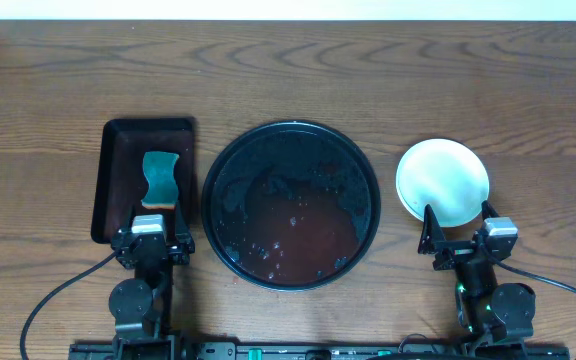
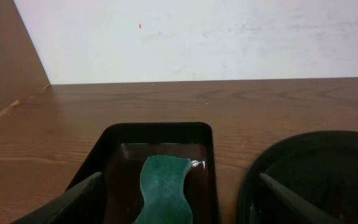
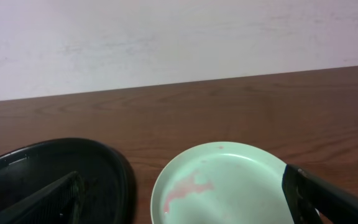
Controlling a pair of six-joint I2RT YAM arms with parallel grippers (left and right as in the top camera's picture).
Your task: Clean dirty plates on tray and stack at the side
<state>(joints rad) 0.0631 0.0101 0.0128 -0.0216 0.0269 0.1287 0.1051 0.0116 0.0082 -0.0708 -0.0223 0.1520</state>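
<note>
A pale mint plate (image 1: pixel 443 180) lies on the table to the right of the large round black tray (image 1: pixel 291 204). It may top a stack; I cannot tell. In the right wrist view the plate (image 3: pixel 229 183) carries a faint pink smear. The tray holds reddish liquid and no plates. The yellow plate is not in view. My right gripper (image 1: pixel 458 232) is open and empty just in front of the plate. My left gripper (image 1: pixel 151 238) is open and empty at the near end of a small black tray.
A rectangular black tray (image 1: pixel 146 178) stands left of the round tray and holds a teal wavy sponge (image 1: pixel 159 180) in reddish water, also seen in the left wrist view (image 2: pixel 165 190). Bare wooden table stretches behind everything to a white wall.
</note>
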